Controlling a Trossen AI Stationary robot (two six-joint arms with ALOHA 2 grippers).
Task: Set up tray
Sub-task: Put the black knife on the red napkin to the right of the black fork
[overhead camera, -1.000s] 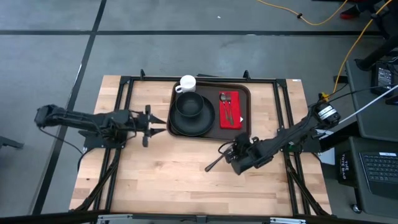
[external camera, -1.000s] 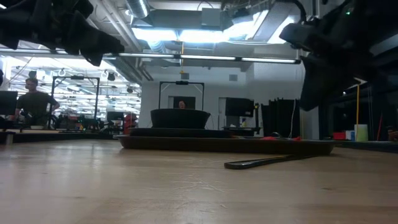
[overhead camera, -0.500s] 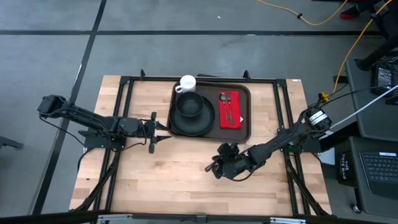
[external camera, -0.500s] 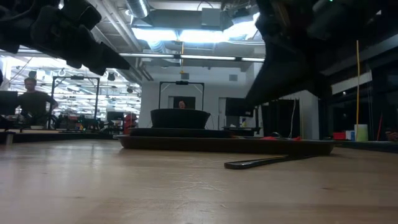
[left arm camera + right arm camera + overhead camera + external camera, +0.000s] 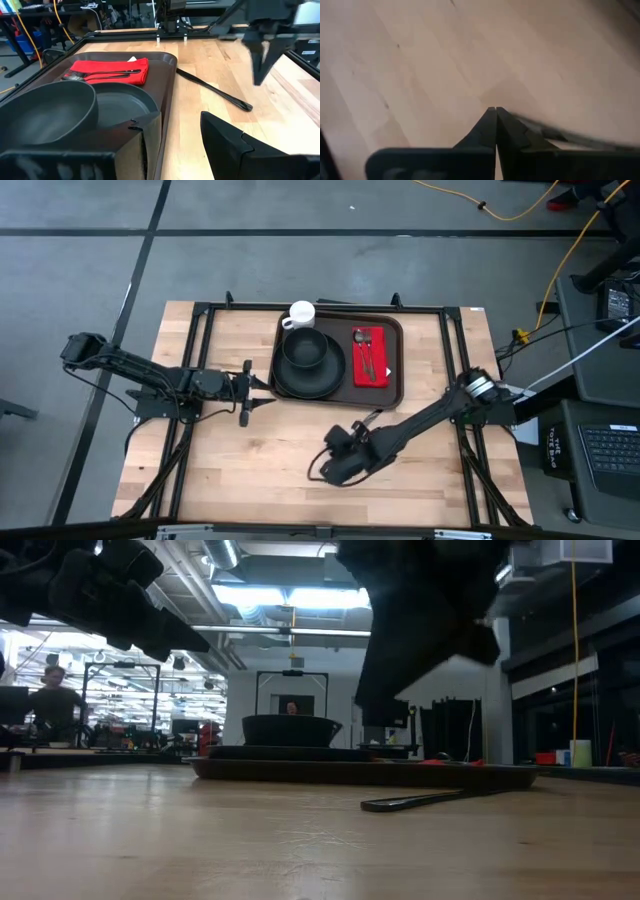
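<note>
The dark brown tray [image 5: 398, 388] sits at the table's far middle. It carries a black plate [image 5: 330, 385] with a black bowl [image 5: 303, 348] on it, and a red napkin [image 5: 371, 373] topped with cutlery. A white mug [image 5: 301, 314] stands at its far left corner. A dark long utensil [image 5: 215, 90] lies flat on the wood by the tray's near side, partly under my right arm in the high view. My right gripper [image 5: 325, 470] is shut and hovers above the bare wood, left of and nearer than the utensil. My left gripper [image 5: 262, 388] is open, raised beside the tray's left rim [image 5: 167, 100].
Black frame rails [image 5: 200, 350] run along the table's left, right and far sides. Bare wood [image 5: 250, 470] fills the near half of the table. Beyond the table, a person [image 5: 52, 705] sits far back in the room.
My right gripper has swept from beside the utensil toward the table's near-left, passing over the utensil, which has stayed where it lay. My left gripper moved a little toward the tray early on, then held still.
</note>
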